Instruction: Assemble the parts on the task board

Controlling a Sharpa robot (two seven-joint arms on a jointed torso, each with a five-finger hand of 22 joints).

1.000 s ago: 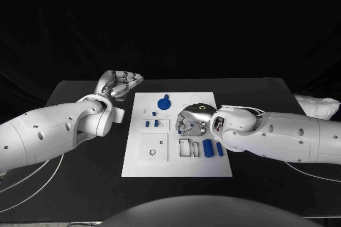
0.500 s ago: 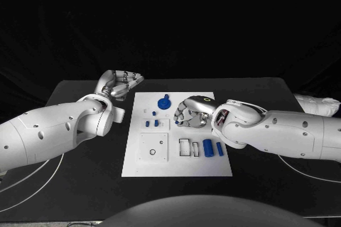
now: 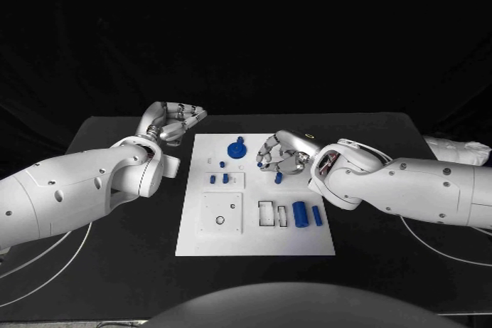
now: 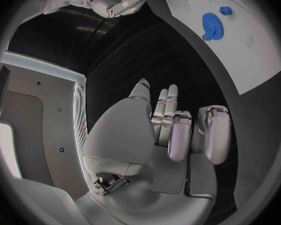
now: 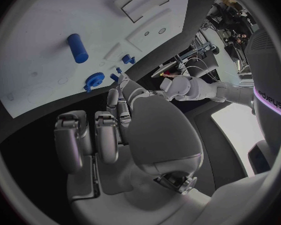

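The right hand (image 3: pixel 279 157), just right of center in the head pic, pinches a small blue peg (image 3: pixel 278 176) w/ its fingers over the white task board (image 3: pixel 205 242). The left hand (image 3: pixel 174 119), upper left by the board's top corner, is curled w/ nothing in it. Purple letters on the rounded shell in the right wrist pic are too bent to read.

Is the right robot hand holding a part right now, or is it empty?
Holding one. In the head view the right robot hand is raised over the task board with a small blue part pinched at its fingertips.
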